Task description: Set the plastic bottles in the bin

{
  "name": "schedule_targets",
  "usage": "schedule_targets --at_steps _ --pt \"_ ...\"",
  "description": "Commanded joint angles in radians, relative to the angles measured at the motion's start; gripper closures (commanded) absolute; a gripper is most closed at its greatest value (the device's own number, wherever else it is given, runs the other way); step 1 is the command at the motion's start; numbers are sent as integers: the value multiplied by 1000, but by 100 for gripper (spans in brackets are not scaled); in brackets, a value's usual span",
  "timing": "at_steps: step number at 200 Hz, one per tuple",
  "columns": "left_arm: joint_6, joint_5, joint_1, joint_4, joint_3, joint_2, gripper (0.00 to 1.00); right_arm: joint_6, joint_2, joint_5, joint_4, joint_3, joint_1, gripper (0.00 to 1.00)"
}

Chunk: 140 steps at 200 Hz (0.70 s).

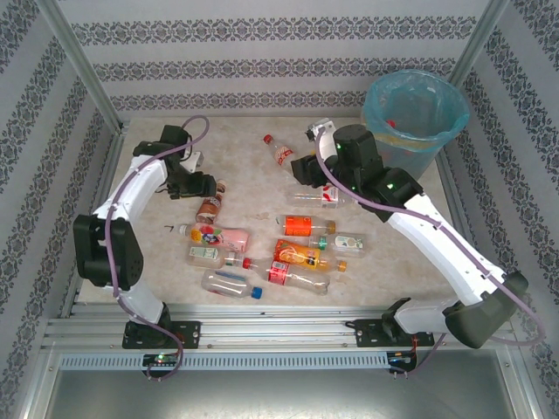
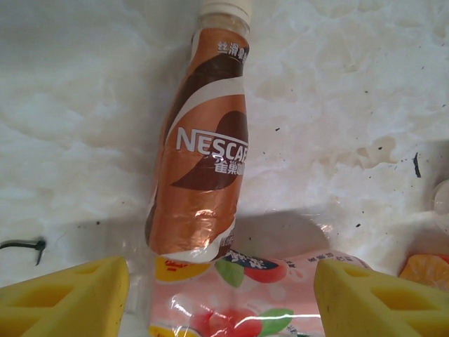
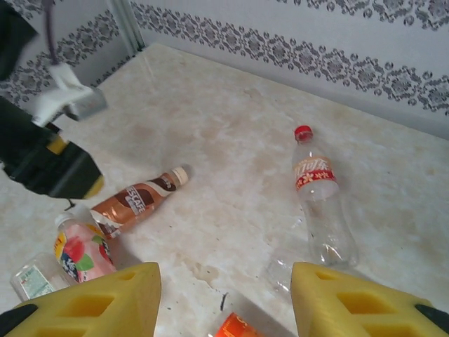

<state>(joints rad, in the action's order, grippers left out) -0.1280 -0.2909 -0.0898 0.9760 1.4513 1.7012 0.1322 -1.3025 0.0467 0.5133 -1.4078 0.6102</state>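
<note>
The left gripper (image 2: 221, 272) hangs open and empty near the table's (image 1: 244, 144) left edge. The brown bottle (image 2: 203, 161) lies flat just ahead of it, long axis running straight away, cap farthest, base about level with the jaw tips and touching a pink bottle (image 2: 238, 305) that lies between them. I judge this arm the nearer. The right gripper (image 3: 224, 277) is open and empty too, a red-capped bottle (image 3: 320, 203) ahead; the bin (image 1: 454, 109) stands at the far right corner.
</note>
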Motion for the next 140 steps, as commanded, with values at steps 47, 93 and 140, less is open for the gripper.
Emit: schedule_targets --at_steps 47,93,140 --pt "18 -3 -9 81 -1 -17 28 74 -43 61 -64 52 -3 48" --pt "231 61 -136 69 -75 -116 21 78 -64 72 -108 98 -4 48" --pt "-36 -21 -141 -17 -19 -90 25 85 -177 -5 -53 17 -36 45"
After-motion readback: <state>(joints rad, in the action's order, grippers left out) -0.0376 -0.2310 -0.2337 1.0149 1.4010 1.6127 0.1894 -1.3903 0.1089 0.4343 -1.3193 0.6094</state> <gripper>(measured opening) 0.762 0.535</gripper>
